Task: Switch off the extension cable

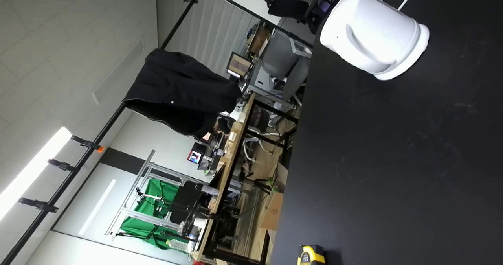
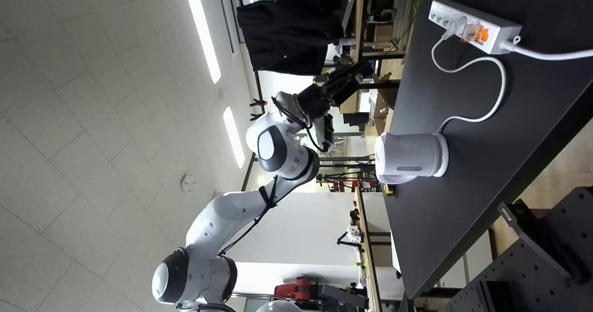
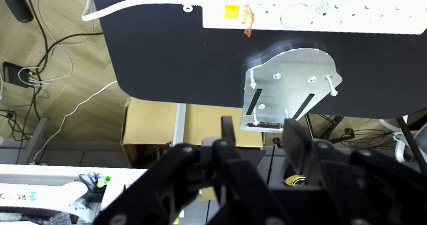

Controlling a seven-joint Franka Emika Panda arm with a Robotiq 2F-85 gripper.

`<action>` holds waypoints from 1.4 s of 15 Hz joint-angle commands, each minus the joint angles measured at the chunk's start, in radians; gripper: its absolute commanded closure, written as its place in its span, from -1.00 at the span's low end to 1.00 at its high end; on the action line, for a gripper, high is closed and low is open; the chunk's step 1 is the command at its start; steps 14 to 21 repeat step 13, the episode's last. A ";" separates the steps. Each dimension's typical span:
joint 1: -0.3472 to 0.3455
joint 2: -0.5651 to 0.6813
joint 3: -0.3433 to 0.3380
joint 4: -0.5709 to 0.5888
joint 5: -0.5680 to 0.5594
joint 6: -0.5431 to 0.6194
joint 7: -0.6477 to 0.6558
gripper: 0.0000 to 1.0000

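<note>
The white extension cable (image 2: 498, 32) lies on the black table in an exterior view. Its switch (image 2: 482, 34) glows orange, with a transparent orange cover standing up beside it. In the wrist view the extension cable (image 3: 213, 16) runs along the top edge. There the switch (image 3: 231, 11) glows yellow and the orange cover (image 3: 248, 19) stands open next to it. A plug sits in one of its sockets. My gripper (image 3: 258, 125) is open and empty in the wrist view. In an exterior view the gripper (image 2: 366, 70) is in the air, apart from the extension cable.
A white kettle (image 2: 410, 154) stands on the black table (image 1: 385, 159), its cord leading to the extension cable. The kettle (image 1: 373, 31) and a yellow tape measure (image 1: 311, 255) show in both exterior views. A metal plate with bolts (image 3: 293, 71) is at the table edge.
</note>
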 commanded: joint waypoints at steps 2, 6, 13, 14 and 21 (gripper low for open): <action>0.208 0.005 -0.201 -0.094 0.005 -0.030 0.001 -0.62; 0.291 0.061 -0.281 -0.113 0.044 -0.086 -0.007 -1.00; 0.258 0.078 -0.239 -0.098 0.078 -0.077 -0.033 -1.00; 0.258 0.078 -0.239 -0.098 0.078 -0.077 -0.033 -1.00; 0.258 0.078 -0.239 -0.098 0.078 -0.077 -0.033 -1.00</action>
